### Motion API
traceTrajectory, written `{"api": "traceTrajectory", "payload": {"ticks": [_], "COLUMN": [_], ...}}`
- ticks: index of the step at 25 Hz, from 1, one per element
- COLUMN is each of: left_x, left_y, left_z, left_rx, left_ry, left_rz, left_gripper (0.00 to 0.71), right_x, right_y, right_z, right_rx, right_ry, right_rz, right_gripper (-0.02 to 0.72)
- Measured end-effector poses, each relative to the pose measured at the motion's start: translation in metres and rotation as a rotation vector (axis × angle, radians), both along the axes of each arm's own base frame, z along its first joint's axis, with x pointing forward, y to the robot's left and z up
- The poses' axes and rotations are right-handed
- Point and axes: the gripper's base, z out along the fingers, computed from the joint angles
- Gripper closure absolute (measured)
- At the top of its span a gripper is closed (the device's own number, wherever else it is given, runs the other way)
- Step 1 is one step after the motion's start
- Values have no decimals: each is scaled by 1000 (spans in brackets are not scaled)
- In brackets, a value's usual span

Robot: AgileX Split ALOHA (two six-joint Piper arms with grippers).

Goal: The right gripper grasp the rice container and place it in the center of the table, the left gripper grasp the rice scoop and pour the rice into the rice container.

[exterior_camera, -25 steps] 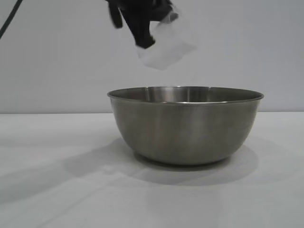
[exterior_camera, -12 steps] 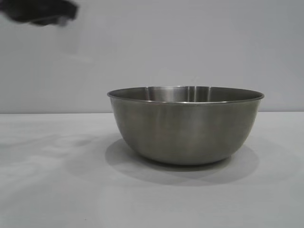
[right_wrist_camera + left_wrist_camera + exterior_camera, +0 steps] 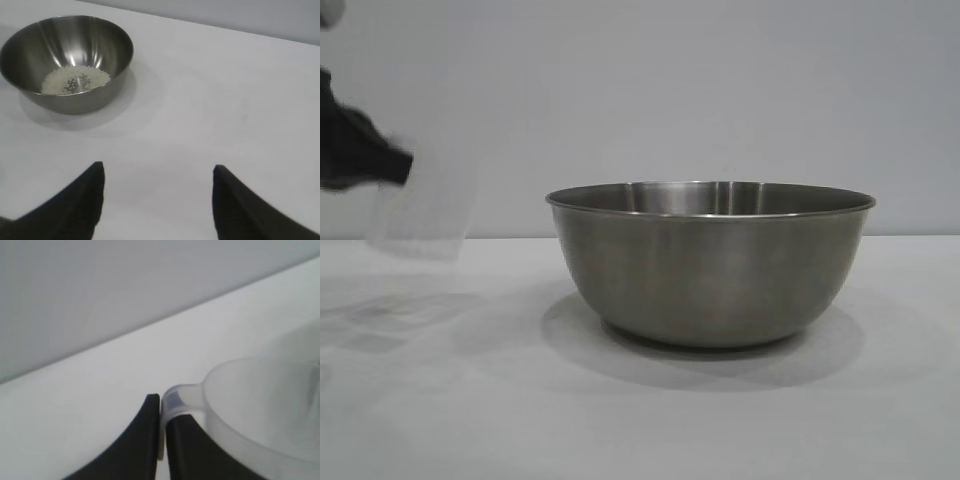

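The bowl [image 3: 710, 265] is metal, steel by its look, with a brushed grey outside that shines dully; its inside [image 3: 70, 45] is smoother and catches bright streaks of light, and the thin rolled rim gleams. The rice [image 3: 75, 80] in it is off-white, matt and grainy. The scoop [image 3: 260, 410] is clear plastic, smooth and faintly frosted, with a glossy edge along its lip and handle. The left tool [image 3: 161, 440] has black fingers, smooth and matt, seemingly plastic; the right tool [image 3: 157, 200] has the same black matt finish. The desk [image 3: 470, 420] is plain white, hard and smooth, with a soft sheen.
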Motion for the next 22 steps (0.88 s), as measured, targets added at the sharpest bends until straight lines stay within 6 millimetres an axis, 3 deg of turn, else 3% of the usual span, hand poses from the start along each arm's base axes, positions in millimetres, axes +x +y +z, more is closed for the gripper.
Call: {"api": "traceTrajectory", "payload": {"ticks": [1,4,6,11,12,14,21,22], "left_x": [0,-1,-5,-27,-31,-38,-49,-48], "left_y": [0,0,1,6,7,10,30,32], "left_z": [-1,-2,-4,-13,-14,-12,23,29], "left_rx": [-1,-2,-2,20,22,24,-37,-47], "left_ry": [3,8,19,95,107,117,23,-1], "left_rz": [1,1,4,3,8,27,224,235], "left_gripper": [661,452,384,391,452,450,450,499], "right_x": [0,0,0,0,0,0,0,0], "right_y": [0,0,0,0,0,0,0,0], "right_z": [0,0,0,0,0,0,0,0], "right_rx": [0,1,1,1,1,1,1,1], "right_ry": [0,0,0,2,2,2,2,2], "right_rz": [0,-1,-1,-1,-1,-1,-1,-1], "right_gripper": [305,305,305,305,305,305,305,305]}}
